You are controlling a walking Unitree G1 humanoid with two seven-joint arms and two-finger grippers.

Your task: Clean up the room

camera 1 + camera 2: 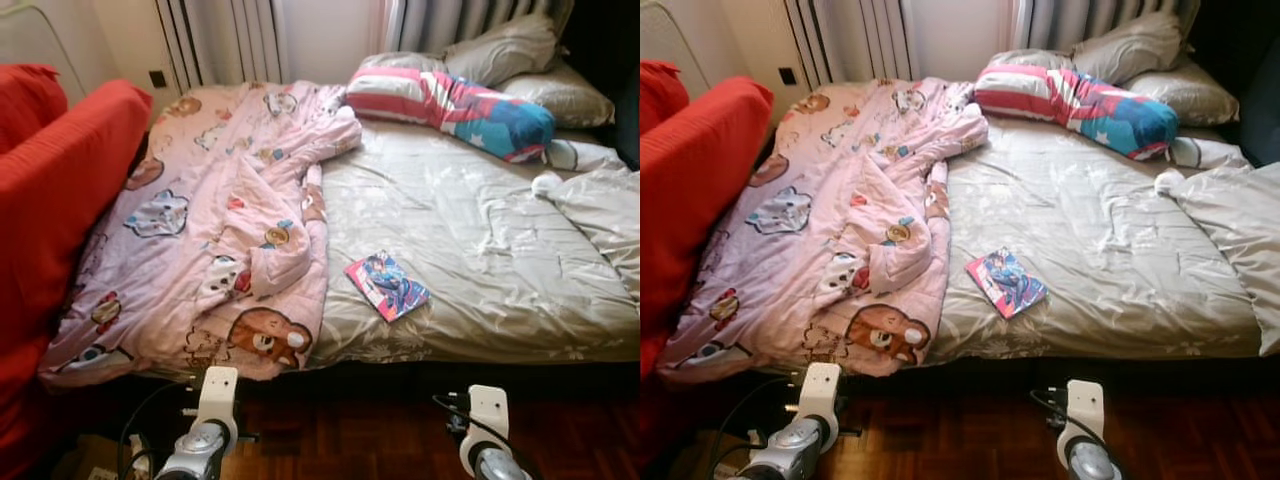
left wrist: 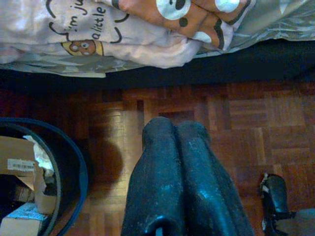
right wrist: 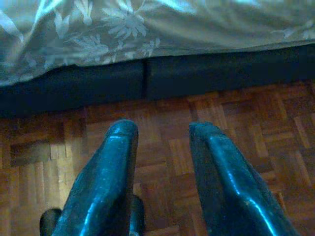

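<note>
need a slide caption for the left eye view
Unmade bed with a pink quilt bunched on one side, a comic book on the sheet and a striped pillow at the head.

A home bedroom is showing here: a bed [image 1: 480, 250] is lying unmade under a pink quilt [image 1: 220, 240], with pillows [image 1: 500, 50] piling at its head. Curtains are hanging against the wall, and parquet floor [image 3: 162, 147] is running beneath.

— What lies on the bed [image 1: 480, 250]?
— A quilt [image 1: 220, 230] across its left half, a book [image 1: 387, 286] near the front edge, pillows [image 1: 450, 100] at the head.
— And left?
— A sofa [image 1: 60, 190], beside the bed.
</note>
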